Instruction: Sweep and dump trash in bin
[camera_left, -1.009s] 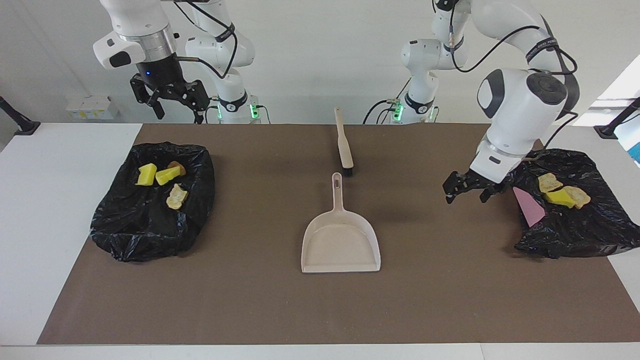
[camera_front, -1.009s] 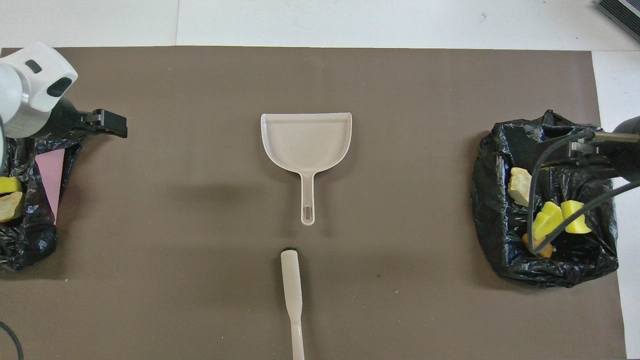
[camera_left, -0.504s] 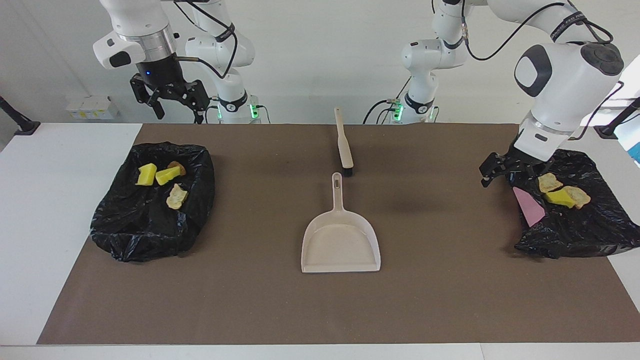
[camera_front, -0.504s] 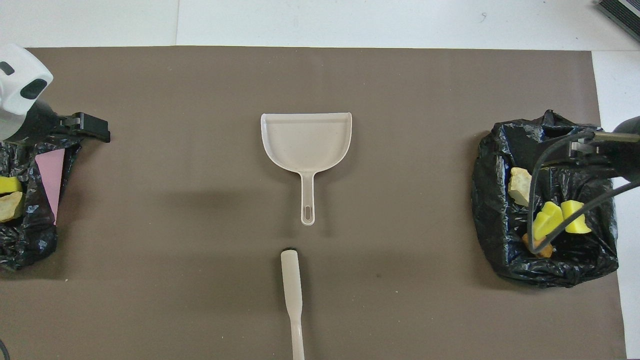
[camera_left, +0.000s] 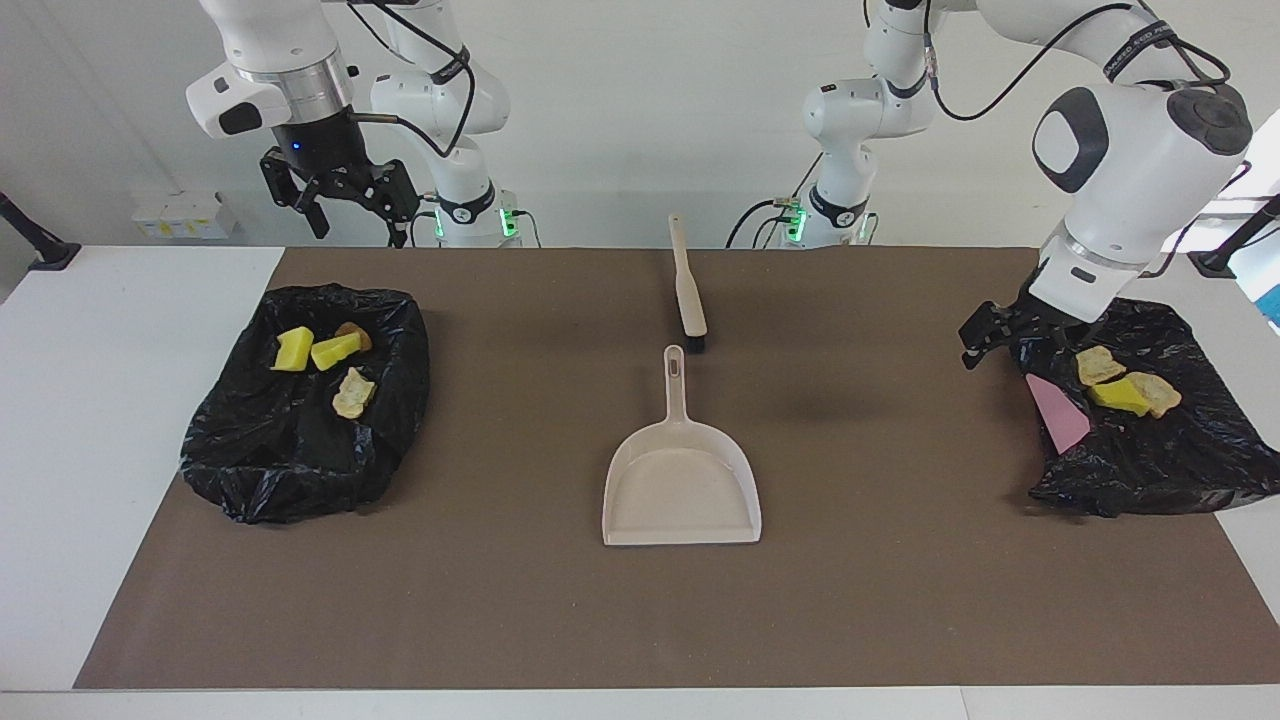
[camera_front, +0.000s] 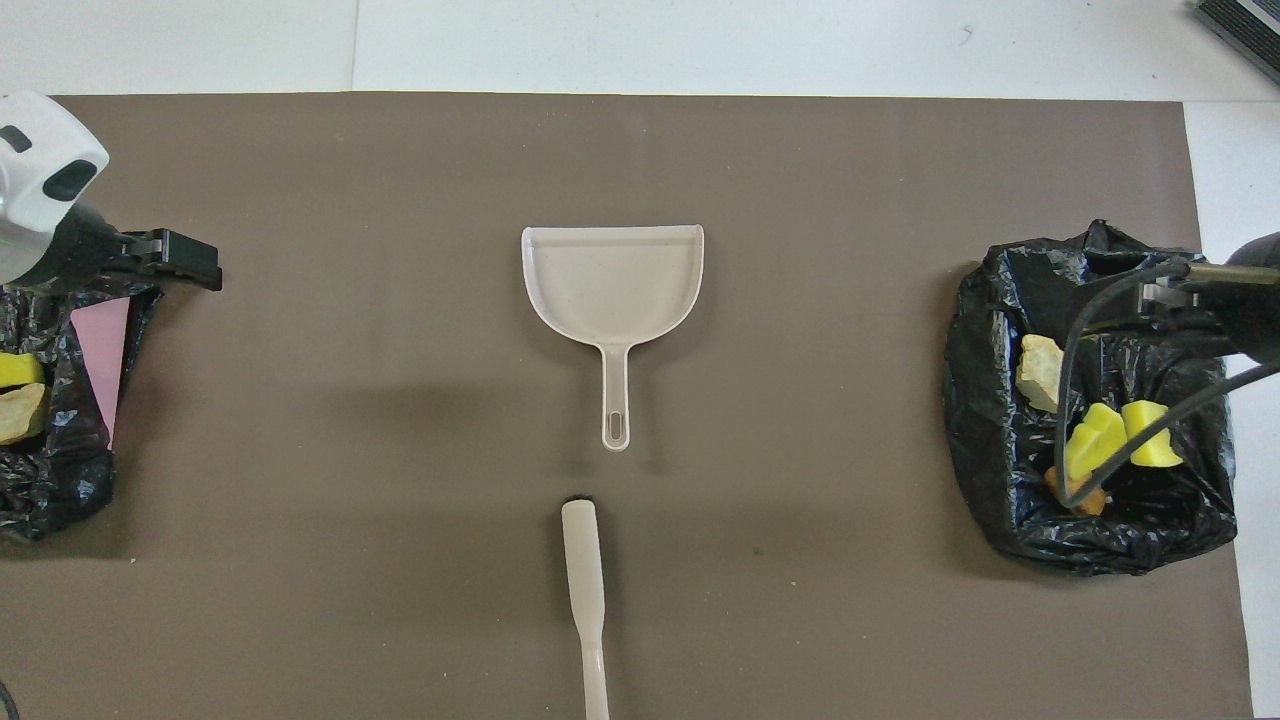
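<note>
Now I see my left gripper (camera_left: 985, 340) over the bin bag's (camera_left: 1150, 460) nine-o'clock rim; its fingers are spread wide. Right gripper (camera_left: 340, 200) hangs spread above the other bag (camera_left: 290, 470). Dustpan (camera_left: 682, 480) lies empty.

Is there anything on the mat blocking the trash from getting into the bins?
Nothing visible does: the trash already lies in the two black bin bags, and the dustpan is empty.

A big flat brown mat (camera_left: 520, 600) covers most of the white table (camera_left: 110, 400). A plain white wall (camera_left: 620, 120) stands at the robots' end, lit bright and even.
</note>
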